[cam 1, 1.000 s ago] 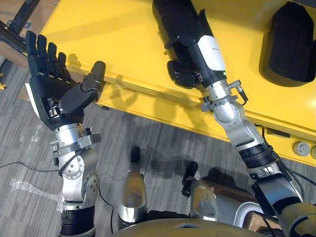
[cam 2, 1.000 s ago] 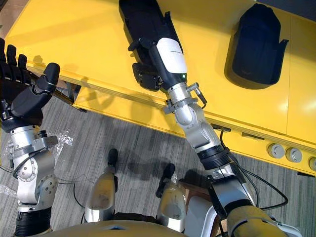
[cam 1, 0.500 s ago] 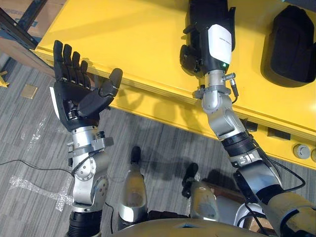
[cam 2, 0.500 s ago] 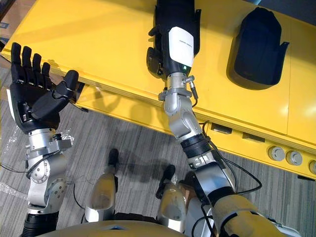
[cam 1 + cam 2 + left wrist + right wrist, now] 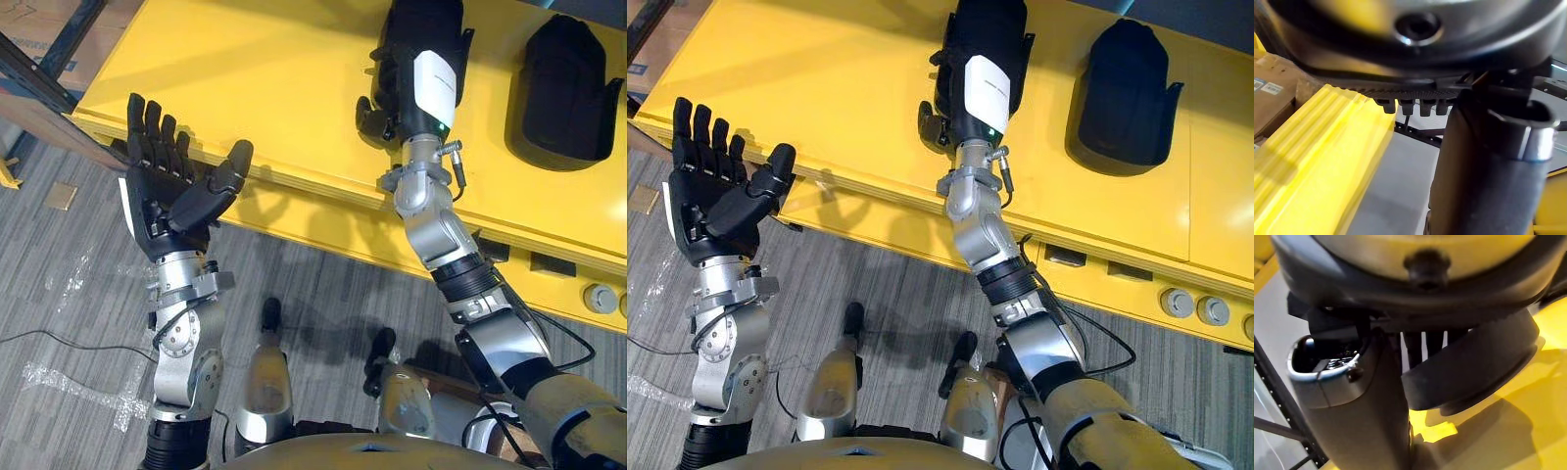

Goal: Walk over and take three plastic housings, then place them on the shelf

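Note:
Two black plastic housings lie on the yellow table point(image 5: 245, 78). One housing point(image 5: 419, 24) is at the far middle, with my right hand point(image 5: 434, 86) laid over its near end. In the right wrist view the thumb point(image 5: 1361, 406) stands on the near side of the housing's wall point(image 5: 1474, 372) and the fingers reach in behind it, but the hand is opening and letting go of it. The second housing point(image 5: 563, 83) lies free to the right. My left hand point(image 5: 171, 201) is raised palm-up at the table's near left edge, fingers point(image 5: 1410, 105) straight, holding nothing.
Grey carpet lies in front of the table. A dark metal rack frame point(image 5: 44, 59) and a cardboard box point(image 5: 39, 15) stand at the far left. Round knobs point(image 5: 598, 294) sit on the table's front panel at the right.
My right hand has swung to the right and the housing under it has turned and shifted with it. My left hand has drifted right along the table's edge, still open.

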Available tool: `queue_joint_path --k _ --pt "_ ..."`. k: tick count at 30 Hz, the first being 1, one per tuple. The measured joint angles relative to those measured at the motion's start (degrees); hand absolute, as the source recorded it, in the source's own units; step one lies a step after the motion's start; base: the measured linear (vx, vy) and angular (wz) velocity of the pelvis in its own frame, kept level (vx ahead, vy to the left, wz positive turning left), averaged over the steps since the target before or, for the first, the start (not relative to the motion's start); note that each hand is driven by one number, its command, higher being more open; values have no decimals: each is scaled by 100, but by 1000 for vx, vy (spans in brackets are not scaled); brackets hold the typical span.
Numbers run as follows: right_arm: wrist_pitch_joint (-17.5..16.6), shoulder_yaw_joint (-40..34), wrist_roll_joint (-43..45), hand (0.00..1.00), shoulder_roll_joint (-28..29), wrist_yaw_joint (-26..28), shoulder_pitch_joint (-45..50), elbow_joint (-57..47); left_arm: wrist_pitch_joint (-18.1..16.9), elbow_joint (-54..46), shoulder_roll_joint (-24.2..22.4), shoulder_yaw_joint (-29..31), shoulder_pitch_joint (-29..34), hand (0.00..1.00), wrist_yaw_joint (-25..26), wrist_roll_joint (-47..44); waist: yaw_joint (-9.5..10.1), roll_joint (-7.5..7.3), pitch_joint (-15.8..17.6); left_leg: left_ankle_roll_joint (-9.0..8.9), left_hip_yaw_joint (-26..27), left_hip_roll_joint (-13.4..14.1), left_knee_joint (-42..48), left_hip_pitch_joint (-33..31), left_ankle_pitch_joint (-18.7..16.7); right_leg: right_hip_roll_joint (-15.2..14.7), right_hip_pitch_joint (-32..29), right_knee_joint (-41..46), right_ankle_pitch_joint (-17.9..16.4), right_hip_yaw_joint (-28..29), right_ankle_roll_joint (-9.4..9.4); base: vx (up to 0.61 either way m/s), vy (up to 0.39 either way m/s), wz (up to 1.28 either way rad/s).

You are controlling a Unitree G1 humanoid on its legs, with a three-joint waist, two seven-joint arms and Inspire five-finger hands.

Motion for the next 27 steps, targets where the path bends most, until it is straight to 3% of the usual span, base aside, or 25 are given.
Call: queue_joint_path --k 3,8,14,17,24,27 --pt "55 16 9 100 37 185 371 -526 0 -11 -33 -79 2 100 -17 -3 -26 83 -116 -1 51 0 -59 49 1 3 -1 -25 24 31 37 22 -3 -6" --pt "131 309 259 100 34 593 1061 -1533 7 -67 -30 -168 -2 100 -38 -4 -174 80 -254 -16 201 11 -70 207 -46 17 40 -43 35 190 50 44 -4 -15" --pt "89 452 459 100 12 739 1578 -2435 268 -66 -13 -444 -5 100 -96 -24 -362 70 -352 -32 420 19 -64 429 -161 38 179 -161 74 389 95 3 4 -17" --pt "-180 452 459 100 3 766 1583 -2710 320 -66 -12 -473 -4 100 -168 -30 -355 64 -442 -33 561 39 -55 504 -210 69 188 -252 132 522 93 5 2 -23" --pt "-1181 464 755 100 -84 744 1649 -3233 376 -43 43 -499 -6 100 -208 -228 -475 52 -563 -36 635 42 -26 534 -267 73 188 -265 137 589 100 2 -1 -5" --pt "-1358 469 1116 100 -108 573 1826 -3235 376 -2 64 -589 -5 100 -230 -229 -470 36 -649 -37 666 42 2 533 -300 73 198 -296 144 611 111 -2 2 -5"
